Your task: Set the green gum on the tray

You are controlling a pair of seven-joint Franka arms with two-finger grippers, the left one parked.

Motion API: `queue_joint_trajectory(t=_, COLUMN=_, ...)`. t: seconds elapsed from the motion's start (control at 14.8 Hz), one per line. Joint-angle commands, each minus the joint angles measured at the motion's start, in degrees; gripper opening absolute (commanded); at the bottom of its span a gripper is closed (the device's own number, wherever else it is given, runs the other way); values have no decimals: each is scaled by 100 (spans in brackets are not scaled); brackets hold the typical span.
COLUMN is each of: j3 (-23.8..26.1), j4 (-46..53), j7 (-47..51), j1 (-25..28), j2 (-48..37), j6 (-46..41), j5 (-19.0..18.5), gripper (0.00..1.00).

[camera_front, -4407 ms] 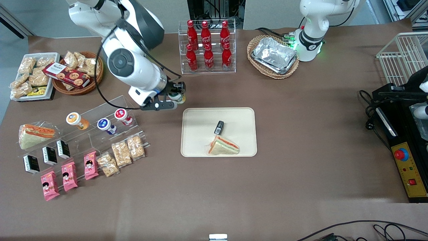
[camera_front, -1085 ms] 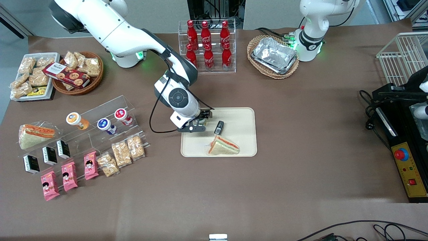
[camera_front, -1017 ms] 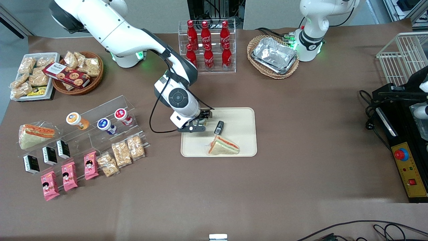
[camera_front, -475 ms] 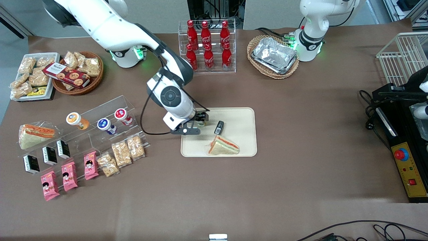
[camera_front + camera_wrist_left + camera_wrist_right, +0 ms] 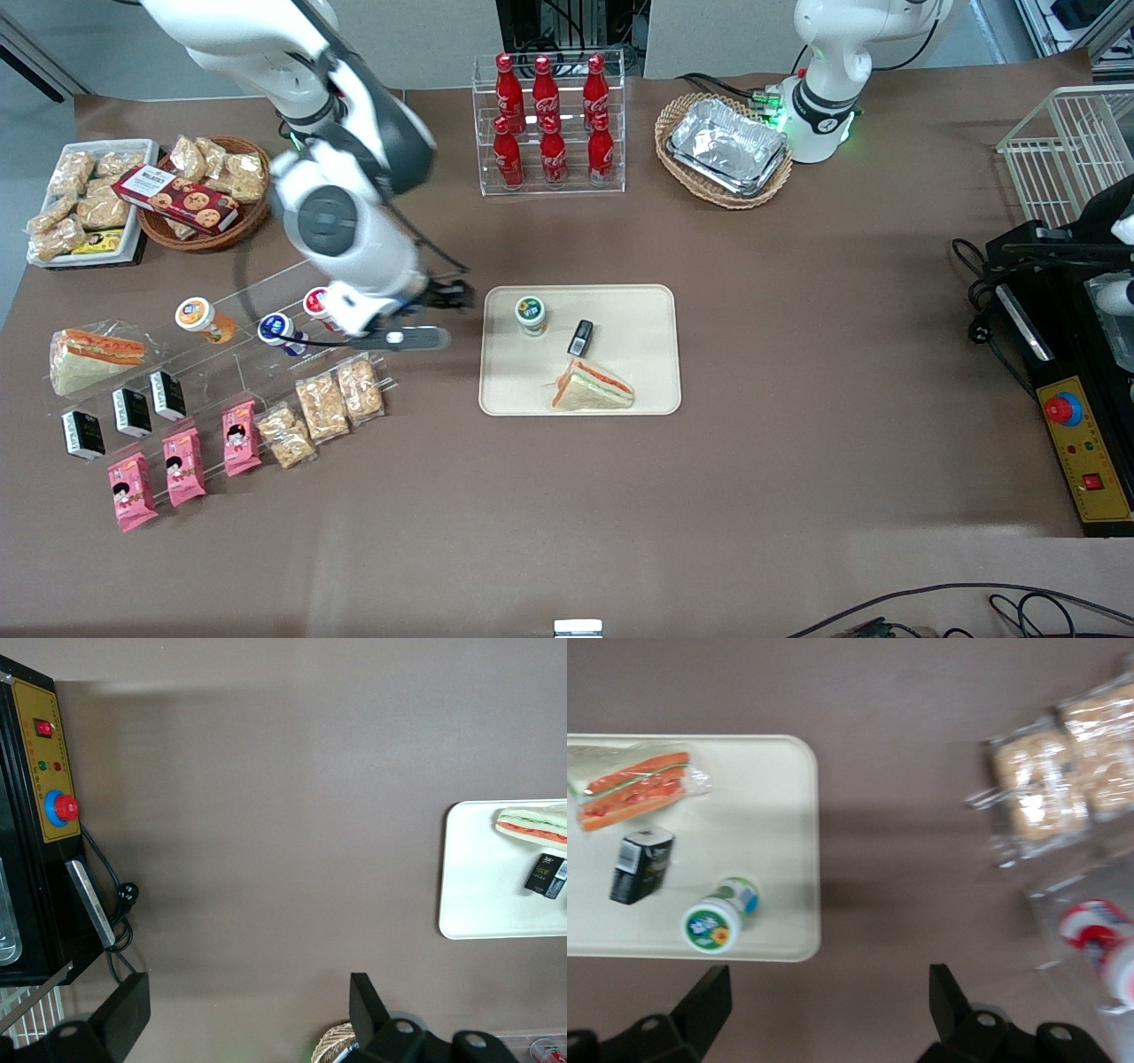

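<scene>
From the front camera I start at the working arm's end of the table: a clear stepped rack (image 5: 292, 301) holds the orange-lidded bottle (image 5: 197, 315), the blue-lidded bottle (image 5: 277, 329) and the red-lidded bottle (image 5: 319, 303).

Next I see my right arm, bent over that rack with its big elbow joint facing the camera. The gripper (image 5: 434, 315) hangs above the bare table between the rack and the tray (image 5: 638, 306), off the tray's edge. On the wrist camera its two fingers (image 5: 709, 1005) stand wide apart with nothing between them, pointing straight down.

On to the tray: the green gum (image 5: 531, 315) stands upright on it, long axis vertical, round green-and-white lid facing up, near the corner toward the working arm and farther from the front camera. The wrist camera shows it (image 5: 719, 920) free of the gripper, just inside the tray's rim (image 5: 813, 842).

Beside it lies a small black packet (image 5: 580, 337), and nearer the front camera than that, a wrapped sandwich (image 5: 592, 386). All three are apart from one another on the tray.
</scene>
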Motion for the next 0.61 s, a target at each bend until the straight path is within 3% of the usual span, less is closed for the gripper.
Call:
queue_joint_trajectory(t=0.0, j3=-576, j4=-73, j7=-845, j1=-15, j2=-754, j6=-954, j5=319, gripper=100)
queue_joint_trajectory(t=0.34, j3=-1832, j4=5, j7=-2505, j1=-7, j2=-1458, j6=-2073, j5=347, gripper=100)
queue_joint_trajectory(t=0.54, j3=-2395, j4=418, j7=-2955, j1=-7, j2=-1459, j6=-2521, j5=277, gripper=100)
